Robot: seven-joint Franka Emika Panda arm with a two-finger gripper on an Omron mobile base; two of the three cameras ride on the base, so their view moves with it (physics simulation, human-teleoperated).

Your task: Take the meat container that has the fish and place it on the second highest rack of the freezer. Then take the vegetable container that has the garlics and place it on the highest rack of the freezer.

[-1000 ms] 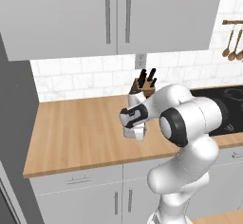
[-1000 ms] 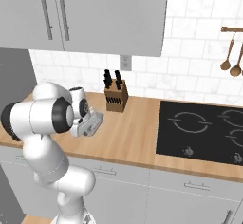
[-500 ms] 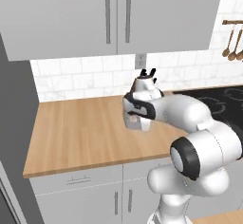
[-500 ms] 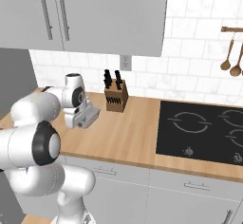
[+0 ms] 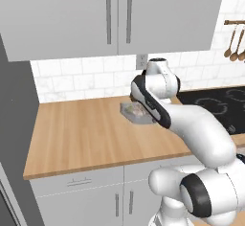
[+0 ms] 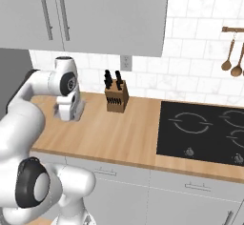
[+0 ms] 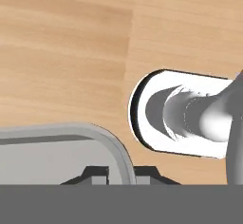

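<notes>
My gripper (image 7: 121,174) is shut on the rim of a shallow grey container (image 7: 66,147), whose curved edge sits between the two dark fingertips (image 7: 96,173). In the left base view the container (image 5: 135,113) hangs high above the floor near my base. It holds something pale that I cannot identify. From the right base view the hand and gripper (image 6: 68,113) sit high up in front of the counter's left part, and the hand hides most of the container.
A knife block (image 6: 116,96) stands by the wall right of the hand. A black cooktop (image 6: 205,129) fills the counter's right side, with wooden utensils (image 6: 232,52) hanging above. Upper cabinets (image 5: 110,14) overhang the counter. A tall grey appliance side (image 5: 14,124) borders the left.
The arm has lifted and drawn back toward its body, carrying the container with it up and away from the counter. The gripper stays shut on it.
</notes>
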